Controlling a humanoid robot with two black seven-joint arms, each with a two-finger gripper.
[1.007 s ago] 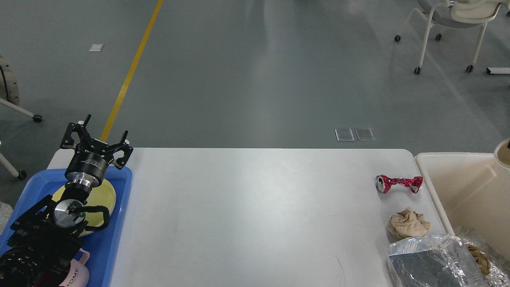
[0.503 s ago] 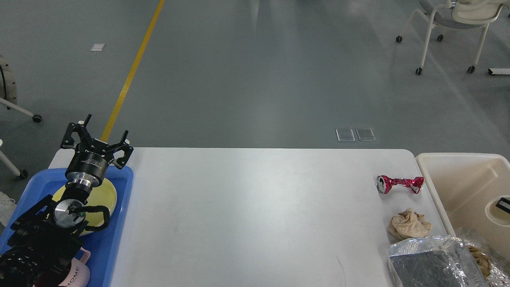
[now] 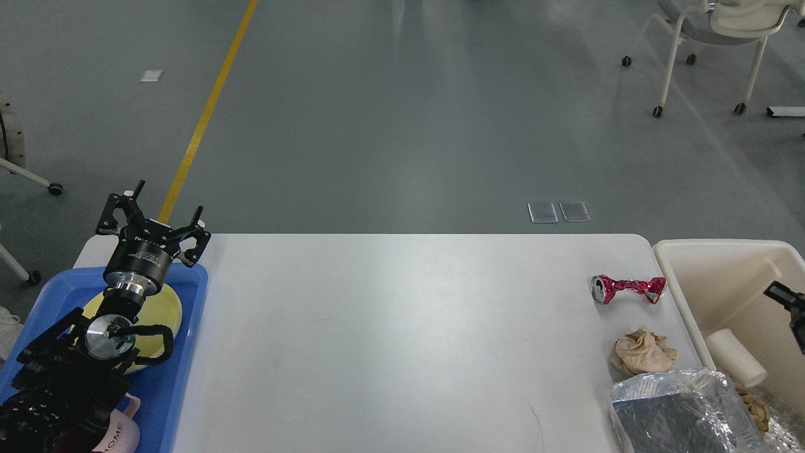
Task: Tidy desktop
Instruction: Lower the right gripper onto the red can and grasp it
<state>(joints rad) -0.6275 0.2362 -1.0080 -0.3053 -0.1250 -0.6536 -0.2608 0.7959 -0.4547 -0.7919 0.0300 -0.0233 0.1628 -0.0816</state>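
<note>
Left tool (image 3: 155,217) hangs with its two fingers spread wide and nothing between them, poised over the far rim of the blue tray (image 3: 188,327) at the bench's left end. Just beneath that tool, toward the near edge, a yellow plate (image 3: 165,302) lies in the tray, partly hidden by the black arm; nearer still a pink mug (image 3: 122,434) shows at the tray's near corner. Right of the left tool stretches the white bench (image 3: 390,340), the desktop to be tidied, bare through its middle. Well across from that tool, near the bench's right edge, a crushed red can (image 3: 627,289) lies on its side; just nearer the camera sits a crumpled beige paper wad (image 3: 643,353), and nearer again a foil tray (image 3: 682,412) overhangs the corner. Beside the bench on the right stands a beige bin (image 3: 710,283) holding a pale cylinder (image 3: 734,366) lying tilted. Only a dark bit of the right tool (image 3: 789,302) shows at the frame's edge above the bin, so I cannot tell whether it is wide or narrow
</note>
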